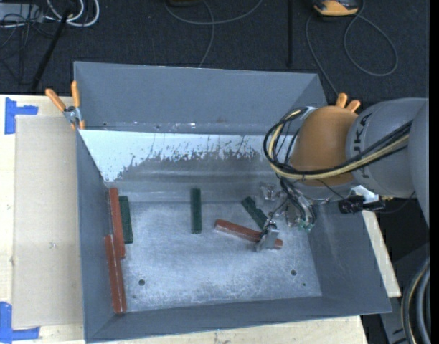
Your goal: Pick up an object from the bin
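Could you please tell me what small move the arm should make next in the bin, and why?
Probably a small shift left along the red-brown bar, toward its middle. The gripper sits at that bar's right end, so a grasp there might let the bar tip. A dark green bar lies just behind it, so the shift should follow the red-brown one closely.
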Robot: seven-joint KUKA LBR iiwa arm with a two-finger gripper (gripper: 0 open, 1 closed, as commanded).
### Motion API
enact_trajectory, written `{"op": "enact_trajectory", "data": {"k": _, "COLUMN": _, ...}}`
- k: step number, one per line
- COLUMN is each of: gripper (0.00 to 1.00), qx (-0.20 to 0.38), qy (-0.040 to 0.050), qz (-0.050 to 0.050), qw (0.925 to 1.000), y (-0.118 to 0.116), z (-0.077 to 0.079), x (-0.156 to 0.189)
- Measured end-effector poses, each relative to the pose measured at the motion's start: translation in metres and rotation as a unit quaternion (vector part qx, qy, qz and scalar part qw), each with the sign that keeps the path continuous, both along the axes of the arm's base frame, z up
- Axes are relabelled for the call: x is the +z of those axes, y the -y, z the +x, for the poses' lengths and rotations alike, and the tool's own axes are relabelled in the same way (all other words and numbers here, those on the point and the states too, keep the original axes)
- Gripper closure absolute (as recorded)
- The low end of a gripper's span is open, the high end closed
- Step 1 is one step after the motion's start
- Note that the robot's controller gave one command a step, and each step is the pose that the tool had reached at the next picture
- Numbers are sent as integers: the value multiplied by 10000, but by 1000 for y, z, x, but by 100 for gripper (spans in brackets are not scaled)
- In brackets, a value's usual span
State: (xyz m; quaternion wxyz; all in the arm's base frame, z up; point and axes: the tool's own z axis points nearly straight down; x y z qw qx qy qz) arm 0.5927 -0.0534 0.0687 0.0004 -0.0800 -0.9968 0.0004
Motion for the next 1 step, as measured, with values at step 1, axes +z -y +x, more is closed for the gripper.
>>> {"op": "enact_trajectory", "data": {"k": 1, "gripper": 100, "qx": 12, "qy": 18, "qz": 6, "qw": 10000, "y": -2, "z": 2, "x": 4}}
